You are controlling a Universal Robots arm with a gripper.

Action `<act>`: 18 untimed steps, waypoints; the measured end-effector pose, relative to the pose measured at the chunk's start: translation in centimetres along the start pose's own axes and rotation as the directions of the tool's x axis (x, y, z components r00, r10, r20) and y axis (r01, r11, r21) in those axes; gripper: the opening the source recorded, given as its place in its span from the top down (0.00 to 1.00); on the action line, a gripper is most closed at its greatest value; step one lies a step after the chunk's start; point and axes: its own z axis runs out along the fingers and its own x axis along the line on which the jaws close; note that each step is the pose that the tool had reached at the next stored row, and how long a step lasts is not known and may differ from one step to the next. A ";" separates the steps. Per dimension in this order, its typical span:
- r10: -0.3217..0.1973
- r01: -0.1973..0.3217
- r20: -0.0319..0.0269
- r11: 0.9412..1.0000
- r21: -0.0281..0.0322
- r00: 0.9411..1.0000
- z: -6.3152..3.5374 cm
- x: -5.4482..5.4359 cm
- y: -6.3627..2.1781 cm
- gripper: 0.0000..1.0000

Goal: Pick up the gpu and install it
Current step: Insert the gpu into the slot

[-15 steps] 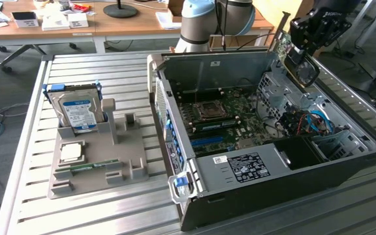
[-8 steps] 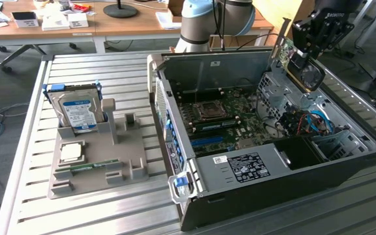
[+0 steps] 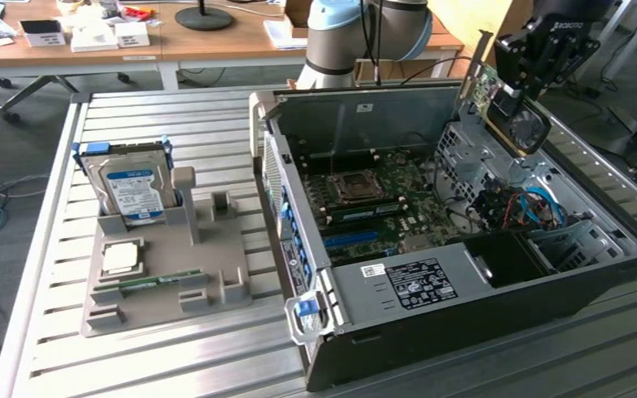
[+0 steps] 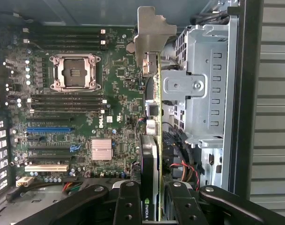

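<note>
Supporting tabletop (image 3: 163, 365): slatted metal, carrying the computer case (image 3: 584, 282), which lies on its side with its open face up.
Computer case: the landmark for every place below.
Fixture (image 3: 175, 282): grey parts holder beside the case, on the exterior view's left of it, with a hard drive (image 3: 130, 186) standing upright in it.
Motherboard (image 4: 119, 70): flat on the floor of the case, with an open processor socket (image 4: 73, 71) and a row of expansion slots (image 4: 49, 129).
Drive cage (image 4: 198, 89): silver sheet metal inside the case, just beside the motherboard.
Gpu (image 3: 509, 112): in the air above the case's open face, clear of the rim, near the case's far corner on the exterior view's right. It hangs on edge with its silver bracket (image 4: 151, 30) at the end away from the grip. From the wrist it sits over the strip between motherboard and drive cage, well apart from the slots.
Gripper (image 4: 154, 206): jaws closed on the gpu, one finger on each face.
Step in hand: the pick-up looks done and the card is being carried; it is not yet seated.
Next move calls for: by my reading, bringing the card's connector edge square over a slot and the bracket to the case's rear wall, while staying clear of the drive cage.
</note>
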 end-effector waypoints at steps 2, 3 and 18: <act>-0.005 0.005 0.000 1.000 0.002 1.000 0.00 0.0 0.00 0.73; -0.021 0.021 0.000 1.000 0.001 1.000 0.01 0.0 0.00 0.73; -0.223 0.223 0.005 0.975 -0.005 0.975 0.07 0.0 0.00 0.73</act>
